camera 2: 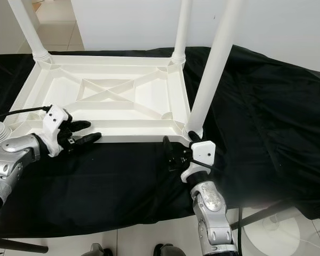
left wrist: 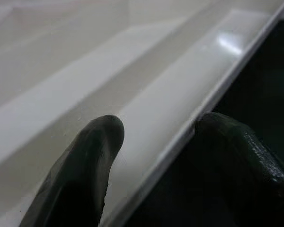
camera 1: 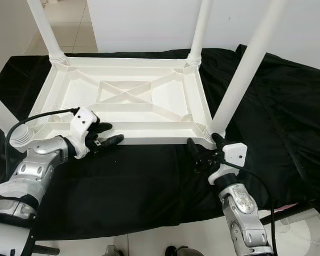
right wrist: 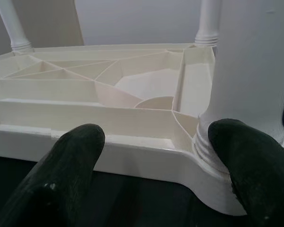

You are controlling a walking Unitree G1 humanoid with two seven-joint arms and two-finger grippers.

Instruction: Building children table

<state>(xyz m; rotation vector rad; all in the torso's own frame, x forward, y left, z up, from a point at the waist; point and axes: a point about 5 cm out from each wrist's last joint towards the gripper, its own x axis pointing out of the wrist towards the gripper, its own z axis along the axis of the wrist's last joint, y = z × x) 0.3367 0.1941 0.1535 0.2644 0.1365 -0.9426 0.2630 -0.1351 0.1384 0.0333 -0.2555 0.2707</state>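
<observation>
Your upturned white table (camera 1: 128, 101) lies on the black cloth (camera 1: 266, 122), 3 legs cut off above; left gripper (camera 1: 108, 135) spread astride its near rim, right gripper (camera 1: 205, 152) spread at the near-right leg (camera 1: 245, 74), gripping nothing.

Perhaps a home room: tiled floor (camera 1: 69, 21), plain white wall (camera 1: 149, 21).

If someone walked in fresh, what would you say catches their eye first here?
A white children's table lies upside down on a black cloth, four legs pointing up. The left tool straddles its near rim, fingers open; the right tool sits open at the near right leg's base.
</observation>
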